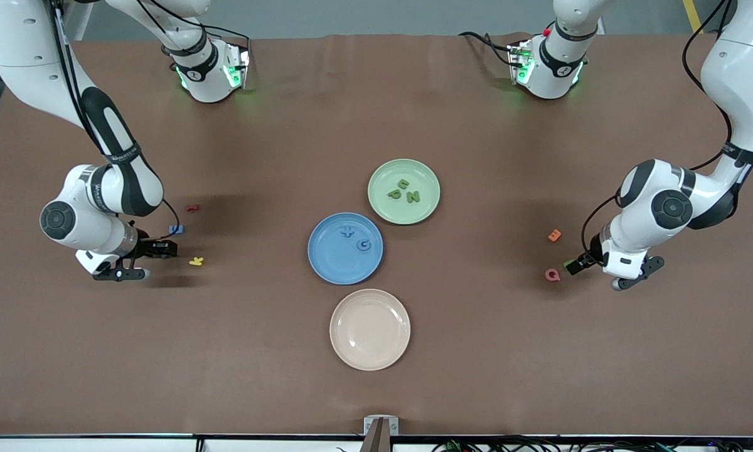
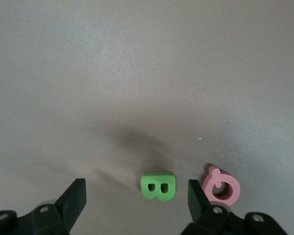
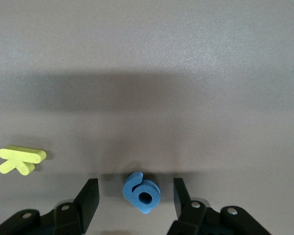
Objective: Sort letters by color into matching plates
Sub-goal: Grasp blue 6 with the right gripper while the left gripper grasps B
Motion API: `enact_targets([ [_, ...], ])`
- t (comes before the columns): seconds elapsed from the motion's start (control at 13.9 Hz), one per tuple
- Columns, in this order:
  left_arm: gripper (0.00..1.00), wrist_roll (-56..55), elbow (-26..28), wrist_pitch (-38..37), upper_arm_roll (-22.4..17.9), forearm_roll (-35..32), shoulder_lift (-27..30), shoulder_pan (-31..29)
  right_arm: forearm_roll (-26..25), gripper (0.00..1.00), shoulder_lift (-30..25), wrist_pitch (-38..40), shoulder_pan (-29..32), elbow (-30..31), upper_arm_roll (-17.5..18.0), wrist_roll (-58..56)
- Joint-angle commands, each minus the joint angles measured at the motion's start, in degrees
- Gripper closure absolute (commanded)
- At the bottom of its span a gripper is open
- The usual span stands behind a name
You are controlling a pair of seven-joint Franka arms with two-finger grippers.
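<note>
Looking down from the front view, three plates sit in the middle of the table. The green plate (image 1: 404,191) holds three green letters (image 1: 403,191). The blue plate (image 1: 345,248) is close to it and holds a blue plus (image 1: 347,232) and a blue G (image 1: 364,245). The cream plate (image 1: 369,329) is nearest the front camera. The right gripper (image 1: 166,249) is low at the right arm's end of the table, well apart from the plates. A small blue piece (image 1: 176,229) shows just beside it, a yellow letter (image 1: 196,261) is near it, and a red letter (image 1: 192,208) lies a bit farther off. The left gripper (image 1: 571,265) is low at the left arm's end. A pink letter (image 1: 552,274) is just beside it and an orange letter (image 1: 555,235) is near.

From the left wrist view, the left gripper (image 2: 137,196) has its fingers wide apart. The green B (image 2: 158,185) lies on the table between them, touching neither. The pink letter (image 2: 221,184) lies just outside one finger (image 2: 198,200).

From the right wrist view, the right gripper (image 3: 135,198) also has its fingers apart. The blue 9 (image 3: 142,192) lies between them, close to both, with small gaps. The yellow letter (image 3: 21,159) lies off to one side of the gripper.
</note>
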State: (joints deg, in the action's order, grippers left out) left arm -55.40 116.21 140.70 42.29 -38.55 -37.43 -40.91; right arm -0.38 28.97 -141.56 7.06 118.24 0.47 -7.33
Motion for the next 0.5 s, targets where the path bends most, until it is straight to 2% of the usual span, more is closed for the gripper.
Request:
enact_targets([
  [0.0,0.11,0.2,0.1,1.2,0.7,-1.0,-1.5,-0.9,-0.8,0.47,-0.2,-0.5,1.5,0.5,0.9,-0.8],
  [0.43,0.18,0.3,-0.2,1.3,0.6,-1.1,-3.4,-0.7,-0.8,0.60,0.3,-0.6,1.5,0.4,0.9,-0.8],
])
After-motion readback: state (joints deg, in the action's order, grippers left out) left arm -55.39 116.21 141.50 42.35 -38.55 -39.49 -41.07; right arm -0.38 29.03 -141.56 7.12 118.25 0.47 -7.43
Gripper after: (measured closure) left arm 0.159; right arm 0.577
